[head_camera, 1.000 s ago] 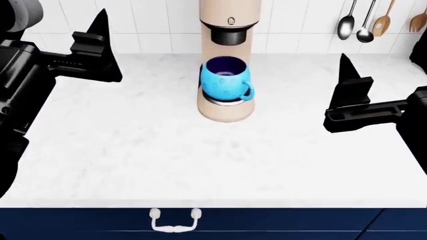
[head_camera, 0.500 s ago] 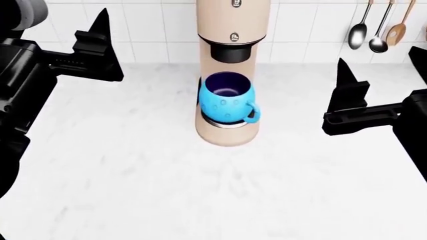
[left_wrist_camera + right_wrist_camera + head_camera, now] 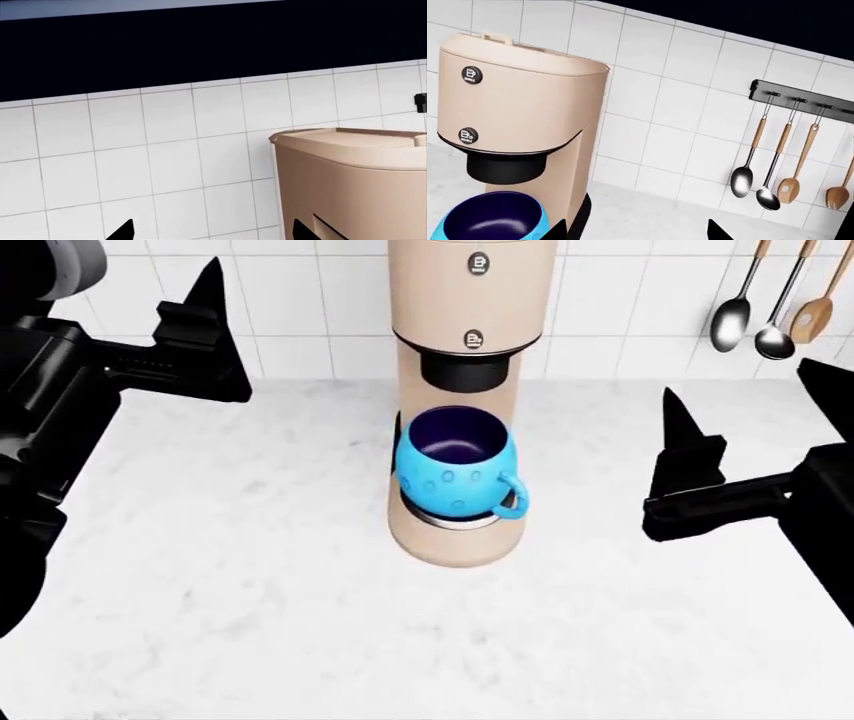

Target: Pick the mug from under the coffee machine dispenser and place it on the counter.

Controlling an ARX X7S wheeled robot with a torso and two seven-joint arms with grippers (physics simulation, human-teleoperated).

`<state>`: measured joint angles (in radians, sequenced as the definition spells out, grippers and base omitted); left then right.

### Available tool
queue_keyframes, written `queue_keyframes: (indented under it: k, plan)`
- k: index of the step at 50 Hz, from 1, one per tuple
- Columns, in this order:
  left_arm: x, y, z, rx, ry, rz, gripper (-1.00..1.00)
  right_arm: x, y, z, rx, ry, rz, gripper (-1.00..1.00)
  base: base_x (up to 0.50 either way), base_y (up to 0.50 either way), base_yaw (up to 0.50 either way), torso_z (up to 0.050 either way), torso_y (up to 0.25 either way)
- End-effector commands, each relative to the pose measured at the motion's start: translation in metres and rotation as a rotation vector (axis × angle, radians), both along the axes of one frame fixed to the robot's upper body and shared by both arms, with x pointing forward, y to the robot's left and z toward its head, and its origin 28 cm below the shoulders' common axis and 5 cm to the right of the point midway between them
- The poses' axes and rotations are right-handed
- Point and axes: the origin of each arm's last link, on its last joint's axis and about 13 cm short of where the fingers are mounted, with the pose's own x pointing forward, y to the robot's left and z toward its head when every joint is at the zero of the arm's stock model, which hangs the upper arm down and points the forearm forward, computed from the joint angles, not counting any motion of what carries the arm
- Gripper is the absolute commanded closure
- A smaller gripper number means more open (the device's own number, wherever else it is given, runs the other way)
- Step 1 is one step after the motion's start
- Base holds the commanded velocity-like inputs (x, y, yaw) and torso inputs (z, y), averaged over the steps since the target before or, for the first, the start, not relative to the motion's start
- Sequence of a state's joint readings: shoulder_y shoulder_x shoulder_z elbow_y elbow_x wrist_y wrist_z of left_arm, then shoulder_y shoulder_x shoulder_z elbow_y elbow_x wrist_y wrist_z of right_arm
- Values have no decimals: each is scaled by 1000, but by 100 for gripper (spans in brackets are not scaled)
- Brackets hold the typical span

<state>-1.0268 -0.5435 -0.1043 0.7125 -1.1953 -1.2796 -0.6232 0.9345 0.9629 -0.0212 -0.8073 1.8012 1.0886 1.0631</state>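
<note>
The blue dotted mug (image 3: pixel 454 475) stands on the round drip tray (image 3: pixel 461 521) of the beige coffee machine (image 3: pixel 470 300), right under its black nozzle (image 3: pixel 467 368), with its handle turned toward the front right. The white marble counter (image 3: pixel 240 570) spreads around the machine. My left gripper (image 3: pixel 200 325) hangs open, high at the left, well away from the mug. To the right of the machine my right gripper (image 3: pixel 738 390) is open and empty. The right wrist view shows the mug's rim (image 3: pixel 494 220) beside the open right gripper (image 3: pixel 637 232). The left gripper (image 3: pixel 213 232) faces the tiled wall beside the machine's top (image 3: pixel 353 175).
Spoons and wooden utensils (image 3: pixel 767 310) hang on the tiled wall at the back right, from a black rail (image 3: pixel 800 95). A dark cabinet (image 3: pixel 200 50) runs above the tiles. Bare counter lies on both sides of the machine and in front of it.
The head view has shifted forward: the navy drawer front has left the picture, and the machine and mug sit lower and larger. Both grippers remain open, about where they were.
</note>
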Motion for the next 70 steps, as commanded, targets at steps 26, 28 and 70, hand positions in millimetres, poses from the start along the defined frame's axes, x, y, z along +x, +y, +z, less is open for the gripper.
queue_keyframes:
  k: [26, 28, 70]
  plan:
    - [2, -2, 0, 1, 6, -14, -100, 12, -34, -30, -16, 223, 399, -100, 0, 0, 0, 0, 0]
    - [2, -2, 0, 1, 6, -14, -100, 16, -34, -30, -20, 234, 411, -100, 0, 0, 0, 0, 0]
    - [7, -6, -1, 9, 12, -21, -100, 96, -20, -66, 12, 335, 515, -100, 0, 0, 0, 0, 0]
